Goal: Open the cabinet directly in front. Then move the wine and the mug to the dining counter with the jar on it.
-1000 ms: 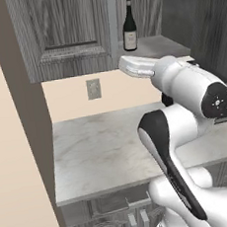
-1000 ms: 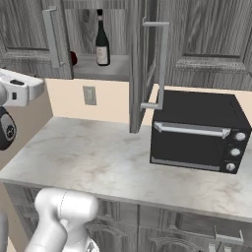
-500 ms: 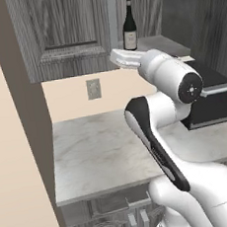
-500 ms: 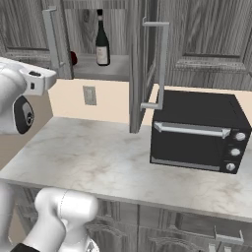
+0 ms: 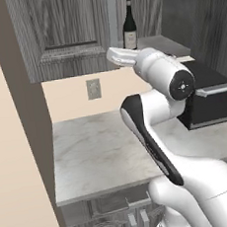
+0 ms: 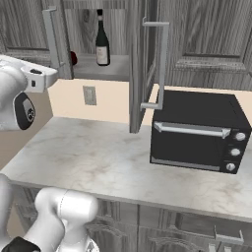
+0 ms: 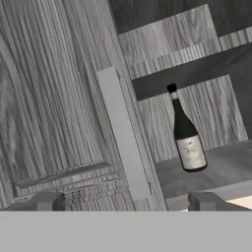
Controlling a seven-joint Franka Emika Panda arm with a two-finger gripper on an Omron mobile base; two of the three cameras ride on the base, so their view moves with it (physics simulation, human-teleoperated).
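Observation:
The dark grey upper cabinet (image 6: 206, 34) has its right door (image 6: 140, 64) swung out edge-on, and its left door (image 5: 62, 31) faces forward. The wine (image 6: 102, 42) stands upright on the lower shelf, also seen as the wine (image 5: 129, 27) and the wine (image 7: 187, 138). The dark red mug (image 6: 74, 58) sits left of it, half hidden behind the left door's edge. My gripper (image 7: 125, 202) is open and holds nothing. It points at the left door's silver handle (image 7: 123, 133), with the bottle up and to the right. The hand (image 5: 122, 56) hovers just below the shelf's front edge.
A black toaster oven (image 6: 197, 130) sits on the marble worktop (image 6: 98, 157) under the open right door and its handle (image 6: 160, 64). A wall outlet (image 5: 93, 88) is on the beige backsplash. A beige wall (image 5: 14, 145) closes the left side.
The arm has swung up and a little left, bringing the hand closer to the left door's edge below the shelf. The jaws stayed open. Bottle, mug and doors have not moved.

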